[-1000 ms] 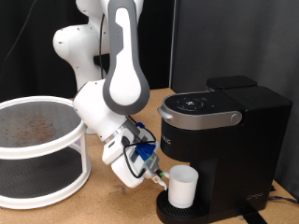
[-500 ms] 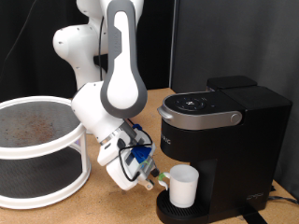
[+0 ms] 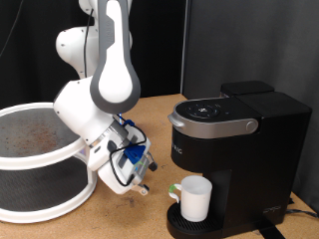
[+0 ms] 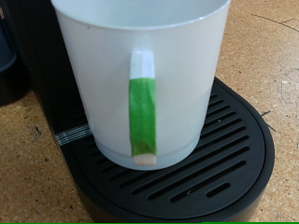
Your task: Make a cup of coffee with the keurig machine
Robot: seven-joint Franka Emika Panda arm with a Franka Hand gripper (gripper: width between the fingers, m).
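The white cup (image 3: pixel 194 199) stands upright on the round drip tray (image 3: pixel 175 225) of the black keurig machine (image 3: pixel 239 139), under its spout. In the wrist view the cup (image 4: pixel 140 65) fills the frame, with a green tape strip down its handle, resting on the slotted black tray (image 4: pixel 220 163). My gripper (image 3: pixel 143 185) hangs low over the wooden table at the cup's exterior-view left, a short gap away, open and empty. Its fingers do not show in the wrist view. The machine's lid is down.
A white round two-tier stand (image 3: pixel 40 149) with a speckled brown top fills the exterior view's left. The robot's white base (image 3: pixel 85 50) stands behind it. A dark curtain closes the back. A cable (image 3: pixel 296 210) trails at the machine's right.
My gripper has let go of the cup and drawn back from it toward the exterior view's left. The cup stays put on the drip tray.
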